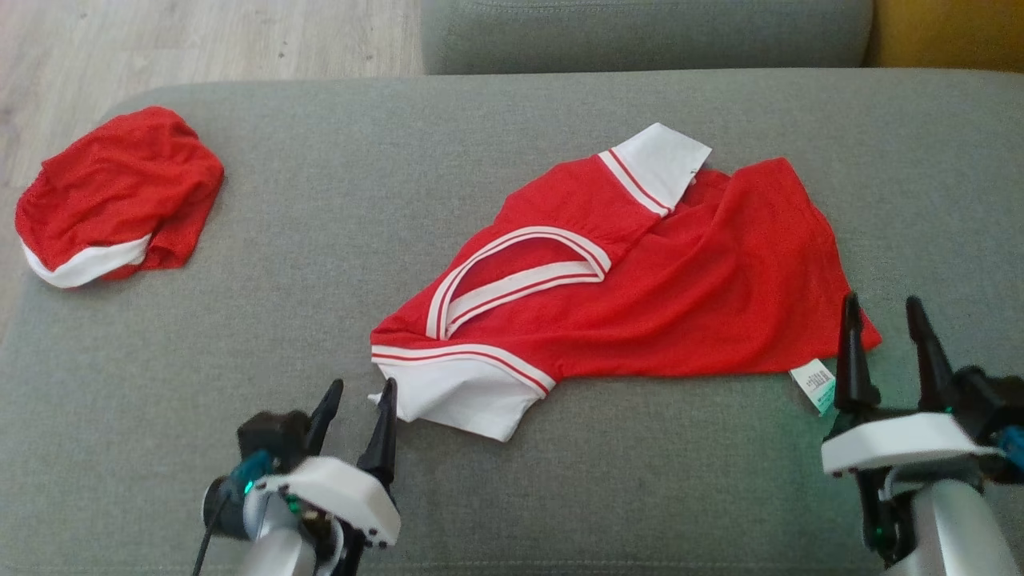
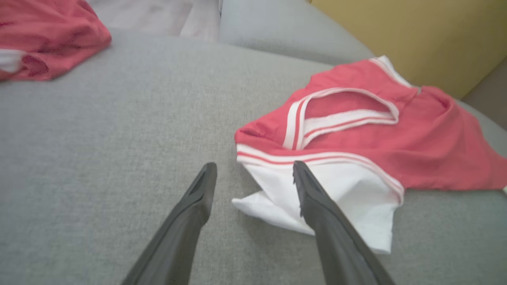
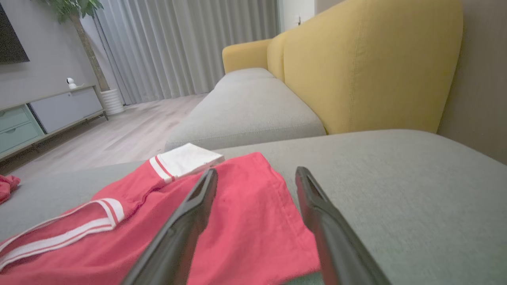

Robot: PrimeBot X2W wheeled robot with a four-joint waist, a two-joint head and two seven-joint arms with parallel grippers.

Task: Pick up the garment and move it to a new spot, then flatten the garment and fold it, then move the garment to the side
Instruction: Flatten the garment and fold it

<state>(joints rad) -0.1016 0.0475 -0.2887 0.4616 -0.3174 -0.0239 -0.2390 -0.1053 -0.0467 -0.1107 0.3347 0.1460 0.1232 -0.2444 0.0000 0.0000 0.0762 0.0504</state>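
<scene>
The left claw [image 1: 363,386] stood wide and empty, just beside the white sleeve [image 1: 456,396] of the red garment [image 1: 640,288]. The right claw [image 1: 882,300] likewise stood wide, gripping nothing, at the garment's hem corner near the care label [image 1: 814,386]. The garment lay rumpled and unfolded, mid-cushion on the grey sofa [image 1: 320,200]. A second red garment [image 1: 120,196] lay bunched, well apart, at the sofa's left end.
</scene>
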